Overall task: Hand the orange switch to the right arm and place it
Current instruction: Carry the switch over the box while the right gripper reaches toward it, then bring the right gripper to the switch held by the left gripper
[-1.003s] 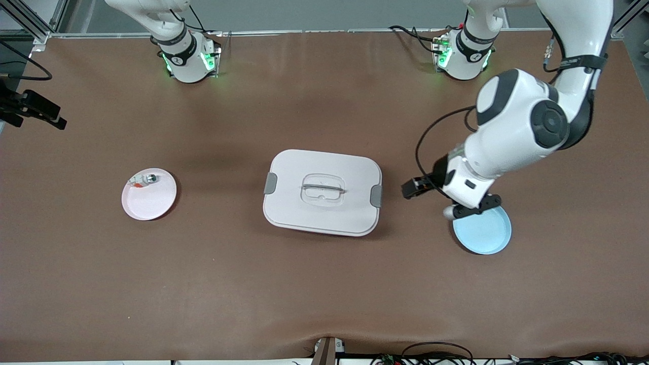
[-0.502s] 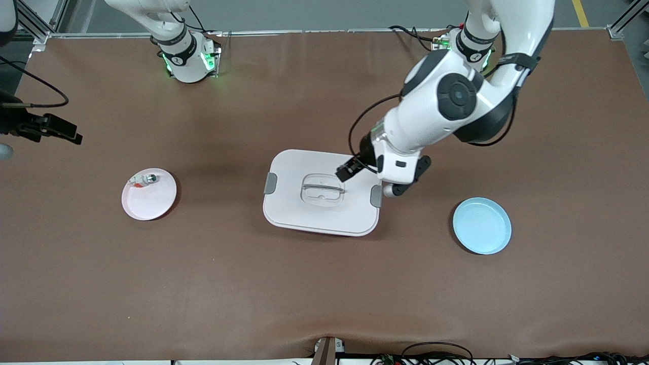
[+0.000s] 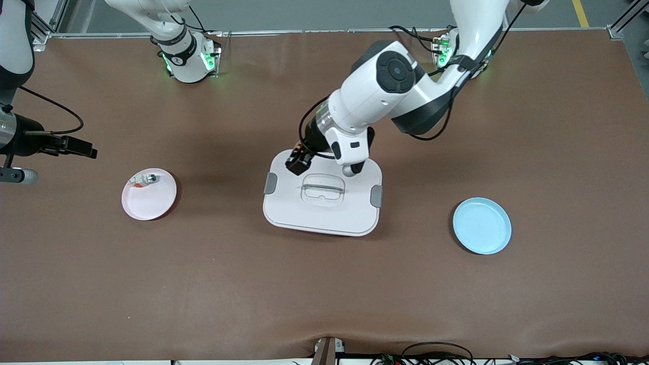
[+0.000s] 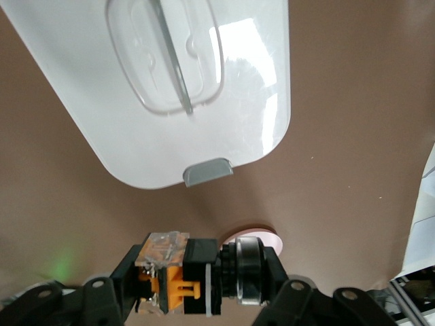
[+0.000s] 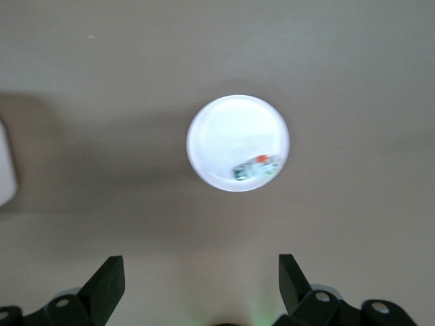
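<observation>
Two arms aloft: left gripper [image 4: 197, 285] clamps the orange switch [image 4: 178, 275] (above the box [image 3: 324, 213]); right gripper [image 5: 197, 282] gapes.

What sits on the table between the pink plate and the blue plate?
The white lidded box lies between the pink plate and the blue plate, seen in the front view. The left hand, shut on the orange switch, is over it.

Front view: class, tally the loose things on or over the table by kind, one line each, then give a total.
Plates: 2, pink plate, blue plate
Lidded boxes: 1, white box
Small parts: 2, orange switch, white part
Total: 5
</observation>
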You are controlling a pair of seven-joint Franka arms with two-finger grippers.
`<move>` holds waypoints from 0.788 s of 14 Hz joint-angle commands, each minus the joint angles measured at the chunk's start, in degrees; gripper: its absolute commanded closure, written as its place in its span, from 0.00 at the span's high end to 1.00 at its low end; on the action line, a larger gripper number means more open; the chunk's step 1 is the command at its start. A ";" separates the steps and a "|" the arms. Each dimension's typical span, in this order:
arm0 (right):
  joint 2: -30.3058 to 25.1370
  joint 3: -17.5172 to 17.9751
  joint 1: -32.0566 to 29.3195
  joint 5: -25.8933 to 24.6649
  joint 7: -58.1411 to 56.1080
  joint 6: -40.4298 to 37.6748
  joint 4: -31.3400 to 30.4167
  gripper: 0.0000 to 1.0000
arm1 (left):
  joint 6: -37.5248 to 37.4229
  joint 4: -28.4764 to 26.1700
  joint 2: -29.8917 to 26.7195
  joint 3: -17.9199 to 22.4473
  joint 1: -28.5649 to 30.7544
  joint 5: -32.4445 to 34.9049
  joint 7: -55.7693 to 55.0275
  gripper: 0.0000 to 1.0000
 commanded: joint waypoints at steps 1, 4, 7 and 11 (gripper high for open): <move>-0.42 0.61 -0.30 8.07 -0.20 -0.09 -1.29 1.00 | 4.19 3.12 2.50 0.74 -2.46 -0.47 -6.99 0.00; -4.00 0.79 3.55 14.59 0.15 6.20 -7.51 1.00 | 6.67 3.74 3.02 0.83 -4.04 -0.38 -11.23 0.00; -9.54 0.88 7.42 26.34 0.50 16.84 -19.45 1.00 | 11.14 3.83 4.60 1.00 -6.59 -0.38 -15.69 0.00; -11.67 0.88 13.75 38.83 -0.11 23.90 -25.47 1.00 | 11.77 3.83 4.78 6.88 -12.30 -0.38 -18.27 0.00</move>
